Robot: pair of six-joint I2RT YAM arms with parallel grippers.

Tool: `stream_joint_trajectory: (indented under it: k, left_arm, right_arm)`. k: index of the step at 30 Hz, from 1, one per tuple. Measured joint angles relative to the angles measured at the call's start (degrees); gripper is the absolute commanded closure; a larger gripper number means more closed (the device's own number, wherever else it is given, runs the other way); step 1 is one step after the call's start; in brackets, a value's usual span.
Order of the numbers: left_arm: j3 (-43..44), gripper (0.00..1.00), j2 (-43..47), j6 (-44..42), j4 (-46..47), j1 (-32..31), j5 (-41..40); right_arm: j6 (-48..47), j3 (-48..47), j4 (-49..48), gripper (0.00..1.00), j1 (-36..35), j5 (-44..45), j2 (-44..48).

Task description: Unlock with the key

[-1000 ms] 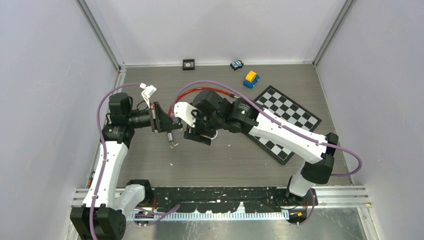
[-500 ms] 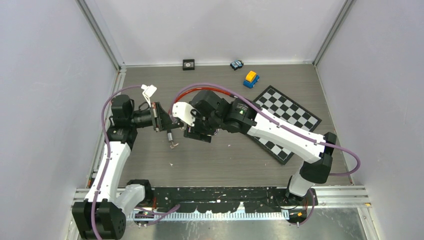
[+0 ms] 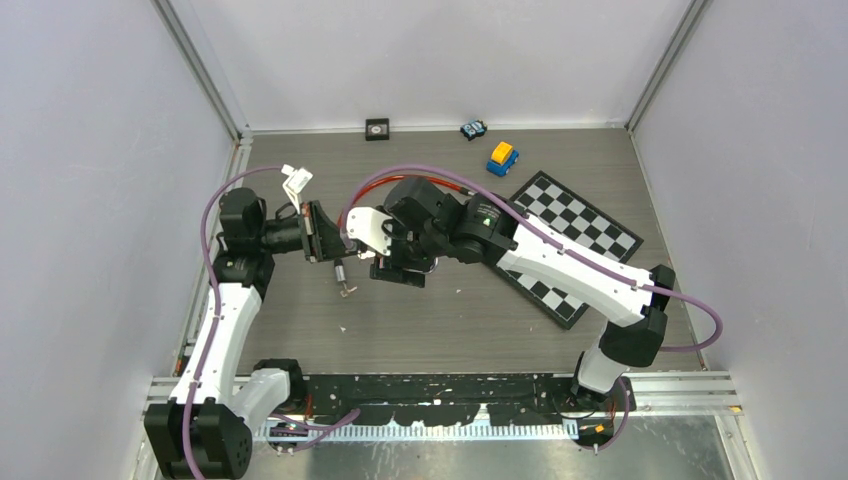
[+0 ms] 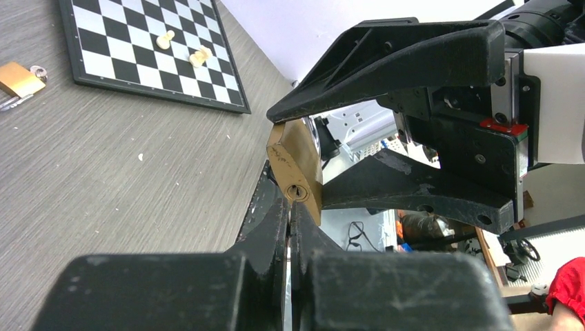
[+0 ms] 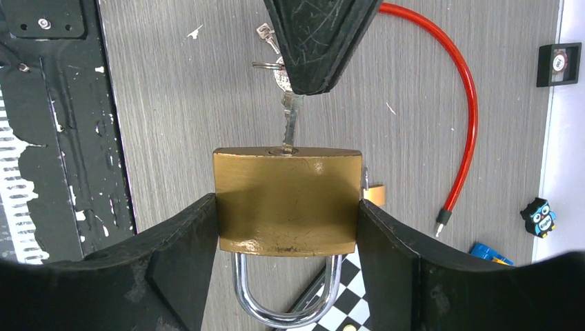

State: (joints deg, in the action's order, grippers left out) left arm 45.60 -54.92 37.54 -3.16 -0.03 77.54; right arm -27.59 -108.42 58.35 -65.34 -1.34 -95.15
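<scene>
My right gripper is shut on a brass padlock, gripping its body by both sides, with the steel shackle pointing back at the wrist. My left gripper is shut on a silver key. The key's tip touches the keyhole face of the padlock. I cannot tell how deep it sits. The keyhole shows just above my left fingertips. A ring with spare keys hangs from the key. In the top view the two grippers meet over the table's left middle.
A red cable curves behind the right arm. A second small brass padlock lies on the table. A chessboard lies at the right. A blue and yellow toy car, an owl figure and a black square sit near the back wall.
Both grippers have hardly moved. The key and the padlock have stayed tip to face.
</scene>
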Motion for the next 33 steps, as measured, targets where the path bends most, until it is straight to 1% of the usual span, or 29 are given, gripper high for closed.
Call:
stream_joint_trajectory:
  k: [12, 21, 24, 30, 33]
  left_arm:
    - [-1.33, 1.0, -0.37, 6.47, 4.39, 0.0, -1.18]
    - [-2.16, 1.0, -0.37, 9.46, 8.13, 0.81, -1.49]
    - [-3.65, 1.0, -0.37, 12.35, 12.52, 1.75, -1.38]
    - [-7.96, 1.0, -0.35, 20.9, 25.46, 2.45, -1.57]
    - [-8.44, 1.0, -0.35, 23.21, 29.2, 2.67, -1.88]
  right_arm:
    - [-1.62, 0.0, -0.02, 0.99, -0.07, -0.07, 0.0]
    - [-1.64, 0.11, -0.83, 0.99, -0.07, 0.48, 0.0]
    - [-1.46, 0.42, -1.7, 0.99, -0.02, 0.61, 0.0]
    - [-0.48, 0.81, -2.43, 0.99, 0.42, 0.52, 0.0]
    - [-0.04, 0.81, -2.95, 0.99, 0.48, 0.35, 0.02]
